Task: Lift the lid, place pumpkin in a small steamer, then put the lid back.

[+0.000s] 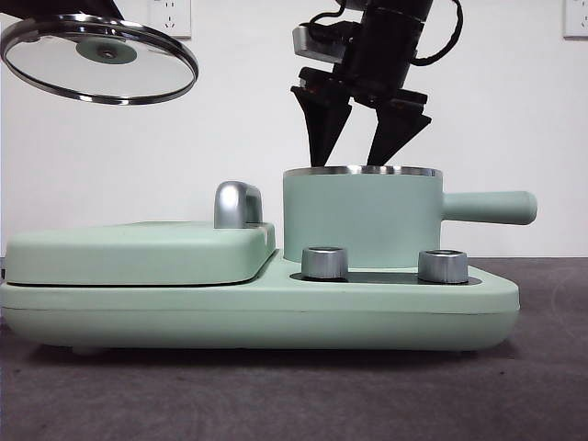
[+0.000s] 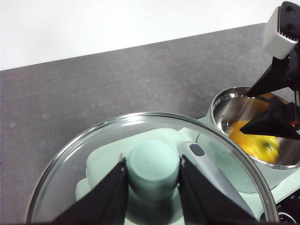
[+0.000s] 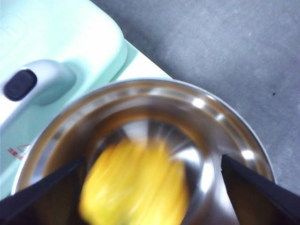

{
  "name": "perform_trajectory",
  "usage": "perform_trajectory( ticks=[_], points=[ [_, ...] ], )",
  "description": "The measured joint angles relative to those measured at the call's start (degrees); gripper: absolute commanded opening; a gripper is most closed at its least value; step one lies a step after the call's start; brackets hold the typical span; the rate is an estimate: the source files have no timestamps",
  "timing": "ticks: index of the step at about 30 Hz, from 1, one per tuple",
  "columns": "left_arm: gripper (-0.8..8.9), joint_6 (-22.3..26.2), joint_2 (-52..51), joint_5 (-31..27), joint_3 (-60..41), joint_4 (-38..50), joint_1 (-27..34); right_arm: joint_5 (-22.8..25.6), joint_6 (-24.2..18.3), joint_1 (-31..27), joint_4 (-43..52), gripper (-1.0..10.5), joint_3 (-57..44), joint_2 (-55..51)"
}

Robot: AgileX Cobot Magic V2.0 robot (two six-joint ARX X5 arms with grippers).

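Wide mint green appliance base (image 1: pixel 276 308) carried everything; its flat griddle cover (image 1: pixel 138 253) with chrome handle (image 1: pixel 237 204) occupied one end. Mint green cylindrical small steamer (image 1: pixel 363 220) with steel rim sat at the other end, behind two silver dials (image 1: pixel 324 262).

Round clear glass lid (image 1: pixel 99 60) hung high above the griddle end, left gripper (image 2: pixel 153 176) clenched on its mint knob (image 2: pixel 153 168). Judged rigid, breakable, slick at the rim; the knob is the only sound hold.

Glossy yellow pumpkin (image 3: pixel 136 185), blurred, lay inside the steamer. Right gripper (image 1: pixel 365 133) hung spread and empty just above the rim, directly in the lid's return path.
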Motion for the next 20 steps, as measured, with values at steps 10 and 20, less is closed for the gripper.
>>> perform_trajectory(
  ticks=[10,20],
  points=[
    [0.1,0.0,0.0,0.0,0.0,-0.4,0.0,0.3,0.0,-0.9,1.0,2.9,-3.2,-14.8],
    [0.1,0.0,0.1,0.0,0.0,0.1,-6.1,0.4,1.4,-1.0,16.3,2.9,-43.2,-52.3]
  ],
)
